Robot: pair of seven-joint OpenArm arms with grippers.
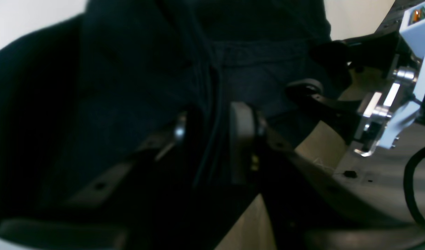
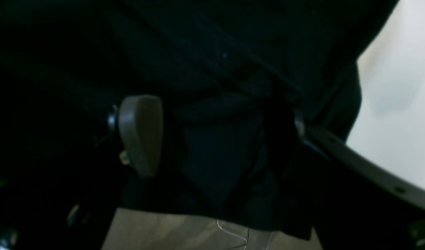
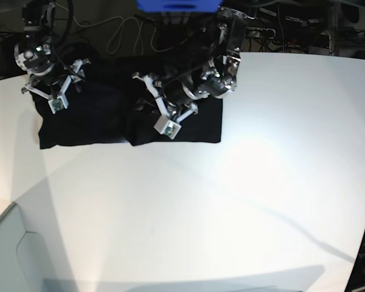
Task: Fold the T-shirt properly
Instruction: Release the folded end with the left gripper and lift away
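- At the far edge of the white counter (image 3: 243, 182), up against the dark clutter behind it, lies the T-shirt (image 3: 109, 125): a flat black band, plain side up from what the overhead view shows, no print visible. It sits this far back, I'd judge, because both arms work close to their own bases, and it looks partly folded already, wider than it is deep.
- Over the shirt's middle hangs the left arm, and its left pincer (image 1: 212, 139) has a ridge of black cloth running up between the jaws. One grey pad (image 1: 242, 139) stands just beside that ridge, the other jaw is lost in shadow. Pinching or letting go? I cannot tell from these views.
- Over the shirt's other end sits the right pincer (image 2: 212, 135), jaws spread wide, a tan pad (image 2: 141, 135) on one side and a slack fold of cloth between the two. It straddles the cloth; whether it actually presses it, I can't say.
- Around it all: a tangle of cables (image 3: 125, 30) and a blue box (image 3: 177, 5) behind the shirt, well clear of the fold. A loose white cable (image 2: 233, 234) lies behind the counter, beyond the hem. The two arms themselves crowd the cloth most.
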